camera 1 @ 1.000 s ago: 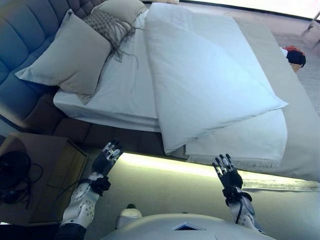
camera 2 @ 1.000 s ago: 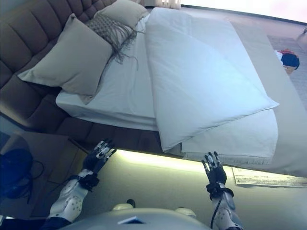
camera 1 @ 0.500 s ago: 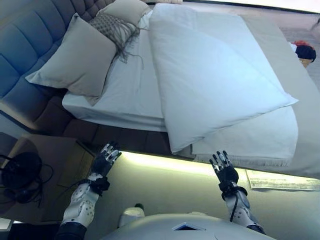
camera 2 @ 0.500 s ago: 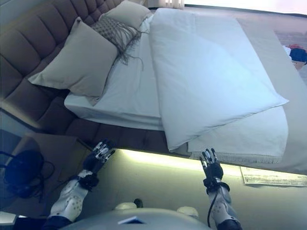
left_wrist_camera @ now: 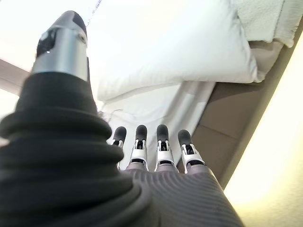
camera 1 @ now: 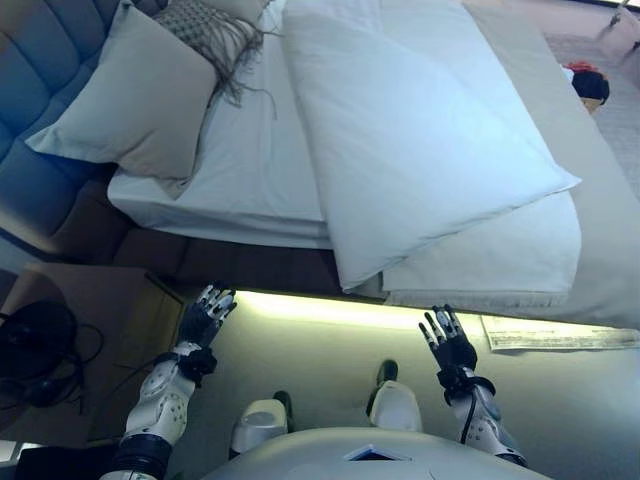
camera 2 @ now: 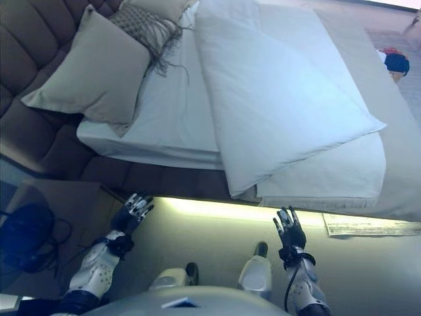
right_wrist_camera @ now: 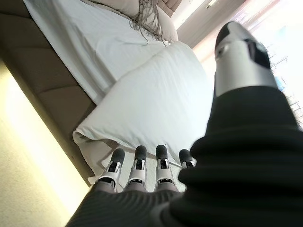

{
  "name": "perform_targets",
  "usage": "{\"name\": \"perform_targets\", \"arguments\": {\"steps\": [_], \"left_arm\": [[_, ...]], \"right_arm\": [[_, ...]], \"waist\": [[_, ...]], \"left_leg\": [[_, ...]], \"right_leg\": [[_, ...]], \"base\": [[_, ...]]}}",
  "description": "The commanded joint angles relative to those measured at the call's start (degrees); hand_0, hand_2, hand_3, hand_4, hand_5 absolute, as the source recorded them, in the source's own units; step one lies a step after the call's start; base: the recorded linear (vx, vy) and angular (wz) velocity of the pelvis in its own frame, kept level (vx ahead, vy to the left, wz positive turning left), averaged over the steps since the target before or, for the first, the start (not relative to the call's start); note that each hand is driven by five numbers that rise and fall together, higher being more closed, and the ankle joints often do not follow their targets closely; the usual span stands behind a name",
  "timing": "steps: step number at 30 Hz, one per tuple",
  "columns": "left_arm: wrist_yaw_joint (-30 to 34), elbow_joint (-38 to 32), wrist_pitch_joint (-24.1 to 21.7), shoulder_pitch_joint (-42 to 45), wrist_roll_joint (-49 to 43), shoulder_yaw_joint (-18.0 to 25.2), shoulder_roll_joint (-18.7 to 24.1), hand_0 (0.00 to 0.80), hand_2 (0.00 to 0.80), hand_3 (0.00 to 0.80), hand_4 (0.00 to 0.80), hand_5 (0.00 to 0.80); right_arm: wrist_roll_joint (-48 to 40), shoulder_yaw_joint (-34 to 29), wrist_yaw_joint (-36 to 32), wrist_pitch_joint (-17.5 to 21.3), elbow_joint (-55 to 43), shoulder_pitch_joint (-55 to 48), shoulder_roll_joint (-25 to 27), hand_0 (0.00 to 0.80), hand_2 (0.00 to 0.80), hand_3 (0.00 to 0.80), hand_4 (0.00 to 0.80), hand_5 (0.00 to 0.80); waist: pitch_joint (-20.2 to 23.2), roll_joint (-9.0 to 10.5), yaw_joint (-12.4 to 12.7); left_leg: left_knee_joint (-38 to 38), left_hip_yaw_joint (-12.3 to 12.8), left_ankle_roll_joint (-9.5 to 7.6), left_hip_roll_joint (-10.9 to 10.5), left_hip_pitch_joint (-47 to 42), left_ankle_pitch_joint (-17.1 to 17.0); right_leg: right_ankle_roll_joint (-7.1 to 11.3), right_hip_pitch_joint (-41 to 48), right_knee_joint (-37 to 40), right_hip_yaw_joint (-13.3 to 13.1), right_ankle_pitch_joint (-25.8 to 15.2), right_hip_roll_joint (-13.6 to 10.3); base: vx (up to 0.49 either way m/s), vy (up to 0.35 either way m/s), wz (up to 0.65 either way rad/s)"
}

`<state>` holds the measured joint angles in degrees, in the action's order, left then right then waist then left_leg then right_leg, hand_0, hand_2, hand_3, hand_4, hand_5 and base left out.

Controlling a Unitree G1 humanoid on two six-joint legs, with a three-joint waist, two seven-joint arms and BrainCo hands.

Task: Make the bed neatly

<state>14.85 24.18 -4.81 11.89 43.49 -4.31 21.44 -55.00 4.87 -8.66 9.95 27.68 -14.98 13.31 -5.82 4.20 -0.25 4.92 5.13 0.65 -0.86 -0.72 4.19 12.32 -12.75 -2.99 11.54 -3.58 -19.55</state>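
Note:
The bed [camera 1: 240, 190] has a white sheet and a white duvet [camera 1: 420, 140] folded back on itself, its folded corner hanging near the near edge [camera 1: 345, 280]. A beige pillow [camera 1: 130, 95] and a fringed grey cushion [camera 1: 215, 40] lie at the head on the left. My left hand [camera 1: 205, 315] is open, below the bed's near side by the nightstand. My right hand [camera 1: 450, 345] is open, below the duvet's near edge. Both hands are empty and apart from the bedding.
A padded headboard [camera 1: 40, 60] runs along the left. A brown nightstand [camera 1: 90, 340] with a black object and cables [camera 1: 30, 345] stands at lower left. A lit strip [camera 1: 330, 310] runs under the bed frame. The edge of a rug lies on the floor. A red-and-dark object [camera 1: 585, 85] sits at far right.
The whole view has shifted, so the camera moved. Both hands stay open and low in front of the bed, with little change relative to it.

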Motion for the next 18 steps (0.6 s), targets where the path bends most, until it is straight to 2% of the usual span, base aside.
{"name": "perform_targets", "arguments": {"steps": [1, 3, 5, 7, 8, 9, 10, 12, 13, 14, 15, 18], "left_arm": [[2.4, -4.6, -1.9, -0.5, -0.9, 4.1, 1.6, 0.000, 0.000, 0.000, 0.000, 0.000], [3.3, -5.9, -0.2, 1.4, -0.6, 5.2, 1.9, 0.000, 0.000, 0.000, 0.000, 0.000], [4.9, -7.2, 1.4, 3.3, 1.4, 5.6, 1.6, 0.000, 0.000, 0.000, 0.000, 0.000], [6.1, -8.3, 1.3, 3.8, 3.4, 4.5, 1.0, 0.000, 0.000, 0.000, 0.000, 0.000], [6.4, -8.8, 1.1, 3.9, 3.7, 3.7, 0.5, 0.000, 0.000, 0.000, 0.000, 0.000], [6.5, -8.8, 0.2, 3.6, 3.2, 2.3, 0.0, 0.000, 0.000, 0.000, 0.000, 0.000], [6.0, -8.7, -0.4, 3.3, 2.7, 1.3, -0.1, 0.000, 0.000, 0.000, 0.000, 0.000], [4.9, -8.0, -0.7, 1.9, 1.9, -1.3, 0.1, 0.000, 0.000, 0.000, 0.000, 0.000], [5.0, -7.5, -0.9, 1.2, 1.7, -2.3, 0.0, 0.000, 0.000, 0.000, 0.000, 0.000], [5.1, -7.6, -0.5, 0.4, 1.6, -2.9, 0.1, 0.000, 0.000, 0.000, 0.000, 0.000], [4.8, -8.0, 0.0, -0.1, 1.7, -3.2, 0.1, 0.000, 0.000, 0.000, 0.000, 0.000], [3.9, -8.2, 0.3, -1.2, 2.5, -3.5, -0.1, 0.000, 0.000, 0.000, 0.000, 0.000]], "right_arm": [[-1.0, -1.8, -2.7, 0.3, -2.4, 0.6, 0.4, 0.000, 0.000, 0.000, 0.000, 0.000], [-0.9, -1.5, -1.2, -2.0, -3.9, -0.3, 1.0, 0.000, 0.000, 0.000, 0.000, 0.000], [-1.0, -0.9, -0.2, -3.1, -6.3, -0.7, 2.0, 0.000, 0.000, 0.000, 0.000, 0.000], [-1.4, 0.1, 0.3, -2.6, -7.6, -0.5, 3.5, 0.000, 0.000, 0.000, 0.000, 0.000], [-1.2, 0.4, 0.6, -2.0, -7.7, -0.3, 4.3, 0.000, 0.000, 0.000, 0.000, 0.000], [-1.7, 0.3, 0.4, -1.0, -7.0, 0.3, 5.0, 0.000, 0.000, 0.000, 0.000, 0.000], [-2.4, 0.3, 0.4, -0.7, -6.5, 0.9, 5.4, 0.000, 0.000, 0.000, 0.000, 0.000], [-4.3, -0.4, 0.9, -0.1, -5.7, 1.4, 5.6, 0.000, 0.000, 0.000, 0.000, 0.000], [-5.0, -0.7, 1.2, 0.1, -5.6, 1.3, 5.4, 0.000, 0.000, 0.000, 0.000, 0.000], [-5.4, -1.2, 1.0, 0.1, -5.9, 0.9, 5.4, 0.000, 0.000, 0.000, 0.000, 0.000], [-5.4, -1.2, 1.3, 0.2, -6.4, 0.5, 5.4, 0.000, 0.000, 0.000, 0.000, 0.000], [-4.9, -0.5, 1.9, 0.3, -7.7, -0.8, 5.3, 0.000, 0.000, 0.000, 0.000, 0.000]], "waist": [[1.1, 0.47, 0.3], [1.8, 0.10, 0.4], [2.3, -0.73, 0.7], [2.7, -1.02, 0.8], [2.7, -1.35, 0.7], [2.6, -1.37, 0.6], [2.6, -1.38, 0.5], [2.5, -1.37, 0.0], [2.5, -1.75, 0.0], [2.4, -1.96, 0.0], [2.4, -1.75, 0.0], [2.2, -3.09, 0.9]], "left_leg": [[8.4, -0.9, -1.92, 2.9, -6.7, 12.1], [11.2, -1.4, 0.31, 7.3, -6.7, 8.7], [12.8, -2.7, 2.23, 10.8, -6.6, 1.9], [15.0, -2.3, 2.47, 12.3, -5.5, -3.2], [16.8, -1.7, 2.42, 12.9, -4.6, -4.5], [19.0, -1.0, 1.95, 12.9, -2.7, -5.3], [20.0, -0.2, 1.74, 12.9, -2.1, -5.0], [21.0, 2.0, 2.27, 14.4, 0.4, -7.2], [19.8, 2.3, 3.17, 15.4, 0.6, -6.7], [17.8, 2.7, 3.78, 15.8, 0.6, -7.5], [14.7, 3.3, 3.15, 14.5, 1.2, -8.9], [5.5, 1.1, 4.14, 10.9, 2.6, -10.3]], "right_leg": [[-0.14, -0.6, 0.9, -2.3, -11.4, 1.8], [-0.91, -0.3, -3.9, -2.6, -7.7, 3.3], [-2.04, 0.8, -6.1, -2.0, -4.4, 5.4], [-3.92, 2.7, -5.5, -0.5, -2.0, 7.5], [-5.07, 3.6, -5.4, 0.1, -0.8, 8.7], [-6.46, 4.4, -5.2, 0.6, 0.5, 9.9], [-7.10, 4.8, -5.2, 1.0, 1.3, 10.5], [-8.64, 6.9, -4.7, 2.4, 2.8, 12.1], [-8.23, 8.1, -4.8, 3.0, 4.0, 12.9], [-8.24, 9.3, -4.6, 4.0, 4.7, 13.1], [-8.63, 9.5, -4.0, 5.1, 4.0, 12.8], [-8.01, 11.4, -3.0, 5.2, 4.9, 13.3]], "base": [[0.526, -0.461, 0.64], [0.513, -0.465, 0.78], [0.400, -0.405, 0.56], [0.278, -0.369, 0.13], [0.258, -0.398, 0.18], [0.207, -0.342, 0.31], [0.175, -0.298, 0.36], [0.200, -0.239, 0.36], [0.266, -0.173, 0.42], [0.185, -0.067, 0.47], [0.144, -0.010, 0.39], [0.170, 0.043, 0.29]]}}
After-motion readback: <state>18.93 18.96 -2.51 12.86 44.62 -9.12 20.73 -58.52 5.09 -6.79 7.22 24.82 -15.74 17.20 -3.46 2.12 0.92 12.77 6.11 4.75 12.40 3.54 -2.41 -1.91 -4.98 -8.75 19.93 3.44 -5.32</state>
